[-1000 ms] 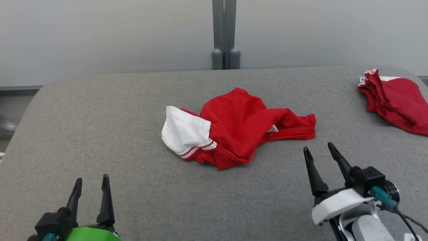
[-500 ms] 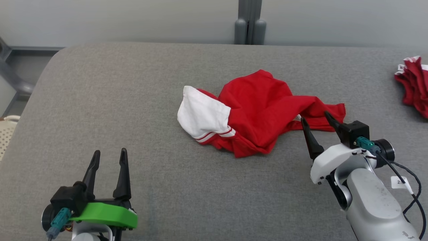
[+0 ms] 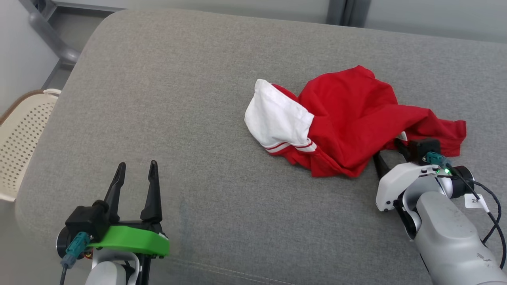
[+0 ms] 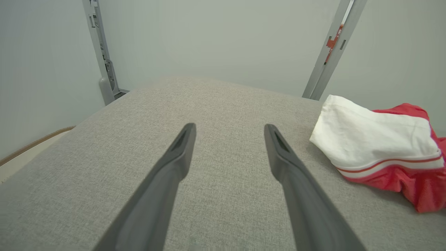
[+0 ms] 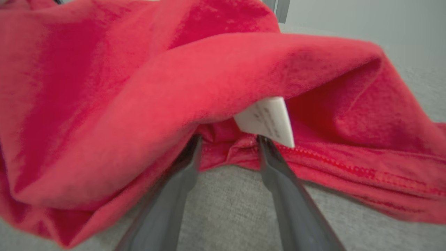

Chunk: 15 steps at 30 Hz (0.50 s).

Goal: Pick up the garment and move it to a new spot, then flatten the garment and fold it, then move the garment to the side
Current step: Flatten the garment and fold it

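Plainly, the garment (image 3: 348, 114) lies as a crumpled red heap toward the right of the grey padded surface (image 3: 190, 91), a white, red-striped panel (image 3: 279, 120) turned out on its left side; nothing of it is spread or folded yet, so the pick-up looks like the step in hand. At its near hem the right gripper (image 5: 227, 150) is low against the padding, fingers apart with a bunched bit of seam between them beside a white label (image 5: 268, 120), seemingly placed to pinch that edge. Well apart from the cloth, the left gripper (image 3: 137, 166) hovers over bare padding, fingers spread wide and holding nothing. Beyond stand pale walls, a grey post (image 3: 344, 10) and a cream perforated object (image 3: 20, 130).
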{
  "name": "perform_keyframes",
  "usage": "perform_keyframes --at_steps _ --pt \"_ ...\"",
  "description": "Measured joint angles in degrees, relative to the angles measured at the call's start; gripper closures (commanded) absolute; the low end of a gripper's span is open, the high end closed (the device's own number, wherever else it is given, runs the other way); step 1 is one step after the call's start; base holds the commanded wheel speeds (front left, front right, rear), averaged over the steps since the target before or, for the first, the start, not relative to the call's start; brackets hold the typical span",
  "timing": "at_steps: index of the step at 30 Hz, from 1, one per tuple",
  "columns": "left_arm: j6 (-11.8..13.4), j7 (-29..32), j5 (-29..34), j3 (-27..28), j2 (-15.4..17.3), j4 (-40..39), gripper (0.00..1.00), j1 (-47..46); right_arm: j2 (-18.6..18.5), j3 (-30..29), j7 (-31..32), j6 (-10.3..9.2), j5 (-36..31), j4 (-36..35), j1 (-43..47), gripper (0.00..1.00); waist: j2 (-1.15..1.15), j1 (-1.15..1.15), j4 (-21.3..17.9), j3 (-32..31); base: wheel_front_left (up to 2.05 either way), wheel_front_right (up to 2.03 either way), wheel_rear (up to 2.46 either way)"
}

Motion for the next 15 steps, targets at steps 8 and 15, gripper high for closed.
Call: perform_keyframes --at_steps 8,15 --pt "0.00 0.00 0.25 1.72 -0.14 0.47 0.00 1.36 0.21 -0.66 -0.03 0.00 0.91 -6.34 3.14 1.00 0.00 0.00 0.81 -0.24 0.00 0.00 0.00" --pt "0.00 0.00 0.60 2.89 -0.03 0.37 0.00 3.80 -2.27 0.05 -0.04 0.00 2.03 -20.97 12.48 1.00 0.00 0.00 -2.36 -2.84 0.00 0.00 0.00"
